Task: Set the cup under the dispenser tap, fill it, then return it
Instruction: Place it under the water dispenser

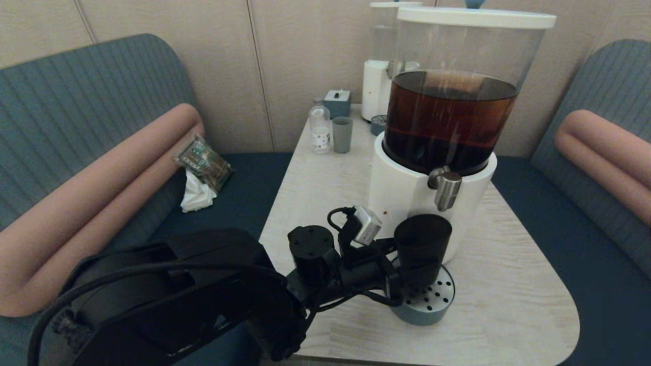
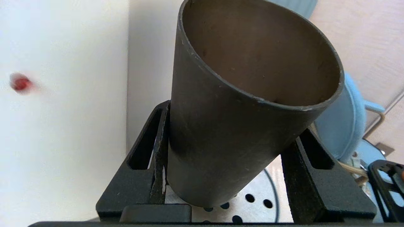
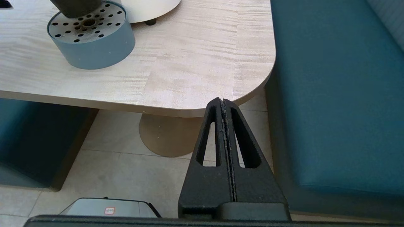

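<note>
In the head view my left gripper (image 1: 413, 274) is shut on the matte black cup (image 1: 422, 243), holding it at its lower half over the perforated blue-grey drip tray (image 1: 432, 305). The brushed-steel dispenser tap (image 1: 447, 192) hangs just above the right part of the cup's rim, on the white base (image 1: 402, 195) under the tank of dark brown liquid. The left wrist view shows the cup (image 2: 240, 119) empty and leaning between the fingers (image 2: 159, 151) of the left gripper (image 2: 233, 121), its bottom close over the tray (image 2: 252, 201). My right gripper (image 3: 223, 102) is shut on nothing, parked below the table's near corner.
At the table's far end stand a small grey-green cup (image 1: 342, 134), a clear bottle (image 1: 320, 127), a grey-blue box (image 1: 337, 103) and a smaller dispenser (image 1: 379, 76). A packet (image 1: 203, 162) and a tissue (image 1: 196, 195) lie on the left bench. Benches flank the table (image 1: 508, 284).
</note>
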You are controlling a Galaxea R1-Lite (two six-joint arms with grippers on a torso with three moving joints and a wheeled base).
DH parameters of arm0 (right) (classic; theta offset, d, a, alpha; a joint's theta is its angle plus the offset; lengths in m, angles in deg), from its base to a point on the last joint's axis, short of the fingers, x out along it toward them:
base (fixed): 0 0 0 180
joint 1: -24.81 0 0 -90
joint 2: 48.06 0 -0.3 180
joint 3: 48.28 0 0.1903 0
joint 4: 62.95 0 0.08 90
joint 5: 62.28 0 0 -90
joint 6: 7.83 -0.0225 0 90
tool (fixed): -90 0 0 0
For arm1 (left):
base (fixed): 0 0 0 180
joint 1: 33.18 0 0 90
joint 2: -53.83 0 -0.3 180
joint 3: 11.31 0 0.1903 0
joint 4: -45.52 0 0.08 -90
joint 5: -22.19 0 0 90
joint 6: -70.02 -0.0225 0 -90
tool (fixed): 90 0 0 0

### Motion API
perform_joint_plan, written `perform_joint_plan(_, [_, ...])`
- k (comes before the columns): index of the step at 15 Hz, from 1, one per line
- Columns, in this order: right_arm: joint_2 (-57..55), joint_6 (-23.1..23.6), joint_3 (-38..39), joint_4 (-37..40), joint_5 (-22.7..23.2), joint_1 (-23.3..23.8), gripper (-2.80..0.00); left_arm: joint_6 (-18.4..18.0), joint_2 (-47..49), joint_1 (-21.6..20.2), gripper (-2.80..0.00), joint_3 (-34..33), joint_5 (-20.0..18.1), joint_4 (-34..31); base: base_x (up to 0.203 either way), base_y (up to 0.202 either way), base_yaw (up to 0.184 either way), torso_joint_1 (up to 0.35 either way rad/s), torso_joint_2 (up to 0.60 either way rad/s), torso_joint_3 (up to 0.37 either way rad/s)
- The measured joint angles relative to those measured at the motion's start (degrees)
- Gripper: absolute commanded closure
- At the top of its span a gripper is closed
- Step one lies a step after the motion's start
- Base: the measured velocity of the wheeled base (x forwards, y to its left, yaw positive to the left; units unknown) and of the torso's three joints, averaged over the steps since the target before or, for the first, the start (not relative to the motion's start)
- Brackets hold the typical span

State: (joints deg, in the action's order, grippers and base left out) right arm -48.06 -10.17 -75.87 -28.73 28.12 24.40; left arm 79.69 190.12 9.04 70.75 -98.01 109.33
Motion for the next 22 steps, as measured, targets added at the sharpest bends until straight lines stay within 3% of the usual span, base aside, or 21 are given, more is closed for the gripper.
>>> perform_joint_plan(11, [0.00, -0.02, 0.00, 0.00, 0.03, 0.00, 0.00, -1.43, 0.73, 1.00, 0.00, -2.19, 4.87, 0.12, 0.000, 0.000, 0.000, 0.000, 0.00, 0.000])
perform_joint_plan(17, [0.00, -0.02, 0.00, 0.00, 0.01, 0.00, 0.00, -1.51, 0.19, 1.46, 0.00, -2.36, 5.12, -0.18, 0.000, 0.000, 0.000, 0.000, 0.00, 0.000])
perform_joint_plan(18, [0.00, 0.00, 0.00, 0.00, 0.03, 0.00, 0.00, -1.54, 0.06, 1.46, -2.80, -2.44, 5.12, -0.21, 0.000, 0.000, 0.000, 0.000, 0.00, 0.000])
perform_joint_plan(22, [0.00, 0.00, 0.00, 0.00, 0.01, 0.00, 0.00, -1.95, -0.24, 1.52, -2.80, -2.86, 5.12, -0.18, 0.000, 0.000, 0.000, 0.000, 0.00, 0.000])
